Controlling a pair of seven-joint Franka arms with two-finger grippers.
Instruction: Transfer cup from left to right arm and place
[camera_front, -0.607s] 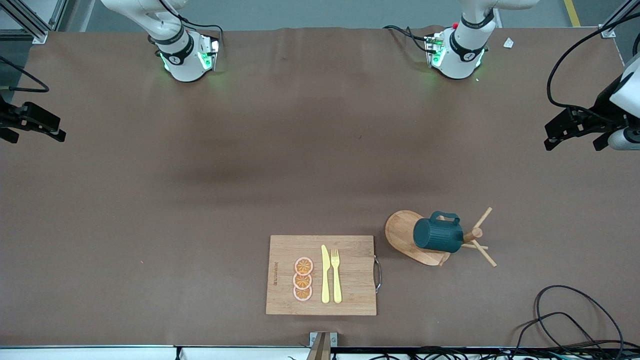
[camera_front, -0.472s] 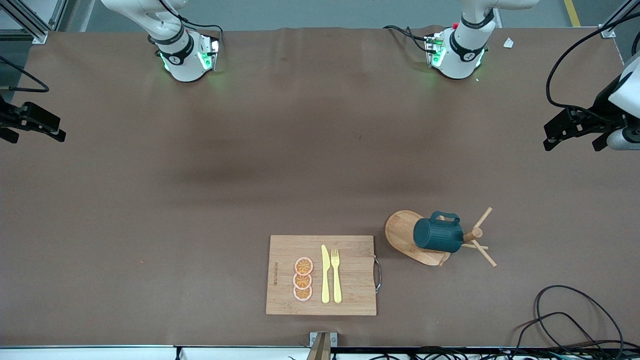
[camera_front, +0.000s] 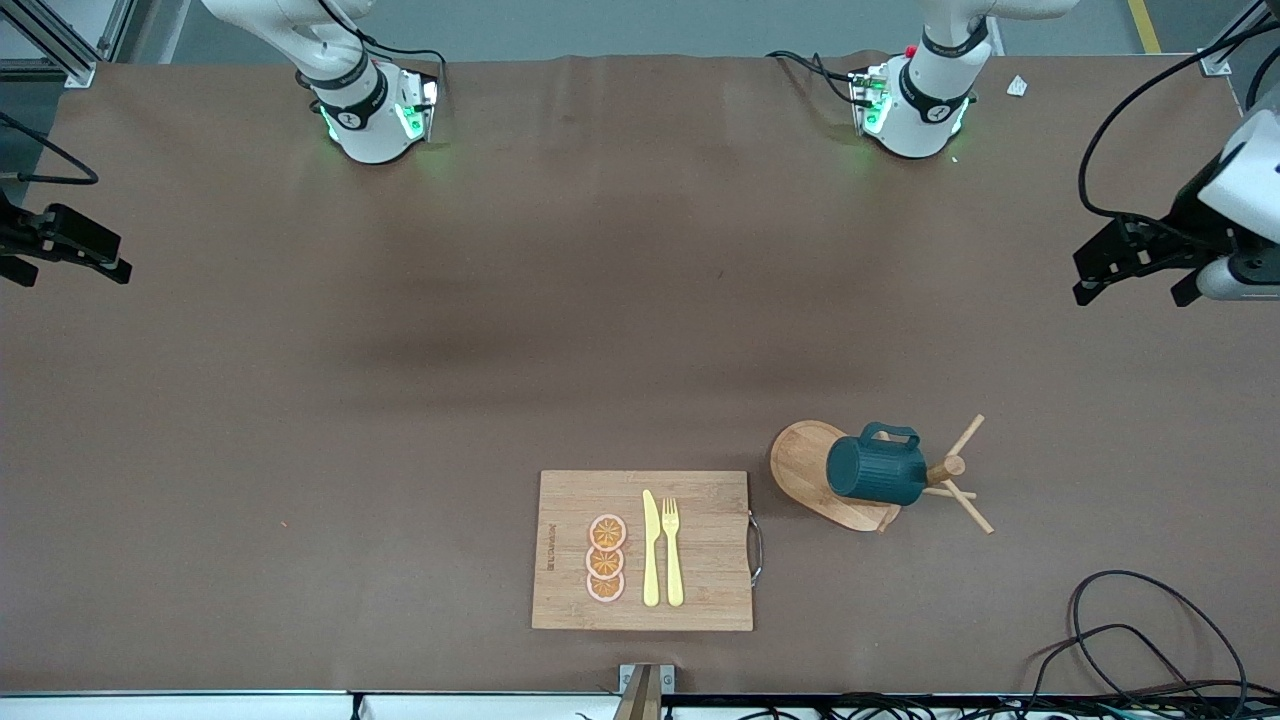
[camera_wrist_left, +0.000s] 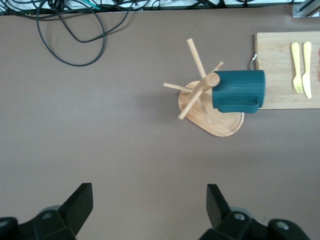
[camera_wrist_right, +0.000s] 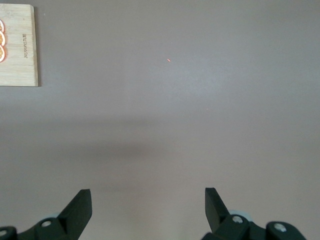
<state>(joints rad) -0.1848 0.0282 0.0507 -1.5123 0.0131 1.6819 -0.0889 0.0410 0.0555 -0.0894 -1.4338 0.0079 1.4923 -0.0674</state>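
Note:
The dark teal ribbed cup (camera_front: 878, 470) sits tipped on its side on a peg of a wooden mug tree (camera_front: 812, 470), its handle up. It stands beside the cutting board, toward the left arm's end of the table. The cup also shows in the left wrist view (camera_wrist_left: 239, 91), well ahead of the fingers. My left gripper (camera_front: 1132, 290) hovers open and empty over bare table at the left arm's end; its wrist view (camera_wrist_left: 149, 200) shows a wide gap. My right gripper (camera_front: 70, 272) waits open and empty over the right arm's end of the table (camera_wrist_right: 147, 202).
A wooden cutting board (camera_front: 700, 550) near the front edge carries a yellow knife (camera_front: 651, 550), a yellow fork (camera_front: 672, 550) and three orange slices (camera_front: 606, 558). Its corner shows in the right wrist view (camera_wrist_right: 20, 50). Black cables (camera_front: 1140, 640) lie at the front corner by the left arm's end.
My left gripper has shifted slightly toward the middle of the table. The cup, mug tree, board and right gripper have not moved.

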